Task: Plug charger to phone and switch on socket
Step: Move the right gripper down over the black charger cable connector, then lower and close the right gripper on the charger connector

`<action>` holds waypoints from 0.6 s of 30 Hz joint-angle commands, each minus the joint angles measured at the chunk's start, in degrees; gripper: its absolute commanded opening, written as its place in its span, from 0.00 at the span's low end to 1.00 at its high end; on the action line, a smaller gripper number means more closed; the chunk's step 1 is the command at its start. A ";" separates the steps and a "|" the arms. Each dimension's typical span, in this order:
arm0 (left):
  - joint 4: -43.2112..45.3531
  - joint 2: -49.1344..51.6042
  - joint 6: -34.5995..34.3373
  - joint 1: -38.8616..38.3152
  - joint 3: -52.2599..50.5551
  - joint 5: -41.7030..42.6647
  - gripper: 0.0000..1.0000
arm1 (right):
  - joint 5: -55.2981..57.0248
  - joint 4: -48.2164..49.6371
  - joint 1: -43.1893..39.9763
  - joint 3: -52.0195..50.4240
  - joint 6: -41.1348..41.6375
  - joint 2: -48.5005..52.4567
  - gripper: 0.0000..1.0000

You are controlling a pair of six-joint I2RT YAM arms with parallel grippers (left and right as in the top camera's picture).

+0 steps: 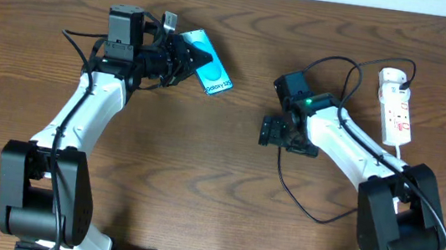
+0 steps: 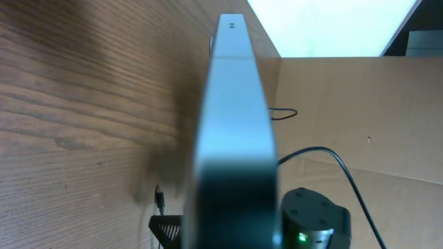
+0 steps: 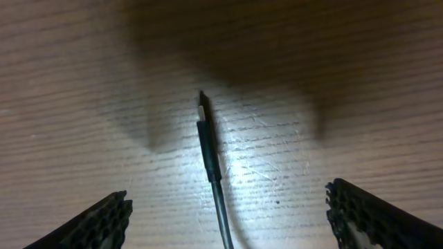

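The phone [image 1: 214, 75], cyan screen with a white strip, is held at the upper left by my left gripper [image 1: 190, 57], which is shut on its near end. In the left wrist view the phone [image 2: 232, 131] shows edge-on as a pale blue slab. The black charger cable [image 1: 292, 196] loops from the white socket [image 1: 396, 107] at the far right to my right gripper [image 1: 273, 132]. In the right wrist view the plug tip [image 3: 208, 142] lies flat on the wood between the open fingers of the right gripper [image 3: 228, 200], touching neither. The plug tip also shows in the left wrist view [image 2: 159, 199].
The wooden table [image 1: 200, 181] carries everything. The socket's thick white cord [image 1: 411, 155] runs down along the right edge. Cardboard walls [image 2: 360, 104] stand beyond the table's far side. The right arm's body [image 2: 311, 221] sits close beside the held phone.
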 commanded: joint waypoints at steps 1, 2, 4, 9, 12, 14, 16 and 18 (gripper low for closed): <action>0.44 0.09 1.46 -0.09 -0.28 1.38 0.07 | 0.74 0.55 0.55 0.04 1.44 1.62 0.82; 0.44 0.09 1.46 -0.09 -0.28 1.38 0.07 | 0.72 0.70 0.55 0.04 1.64 1.75 0.80; 0.44 0.09 1.46 -0.09 -0.28 1.38 0.07 | 0.70 1.09 0.55 0.04 1.66 2.01 0.78; 0.44 0.09 1.46 -0.09 -0.28 1.40 0.07 | 0.74 1.62 0.55 0.04 1.57 2.43 0.75; 0.44 0.07 1.44 -0.09 -0.28 1.40 0.07 | 0.74 1.99 0.57 0.04 1.33 2.45 0.73; 0.44 0.09 1.44 -0.09 -0.28 1.40 0.07 | 0.74 2.12 0.55 0.04 0.48 2.45 0.73; 0.44 0.07 1.44 -0.09 -0.28 1.40 0.07 | 1.11 2.10 0.55 0.04 0.50 2.45 0.73; 0.44 0.09 1.44 -0.09 -0.28 1.40 0.07 | 1.66 2.29 0.55 0.04 0.48 2.45 0.73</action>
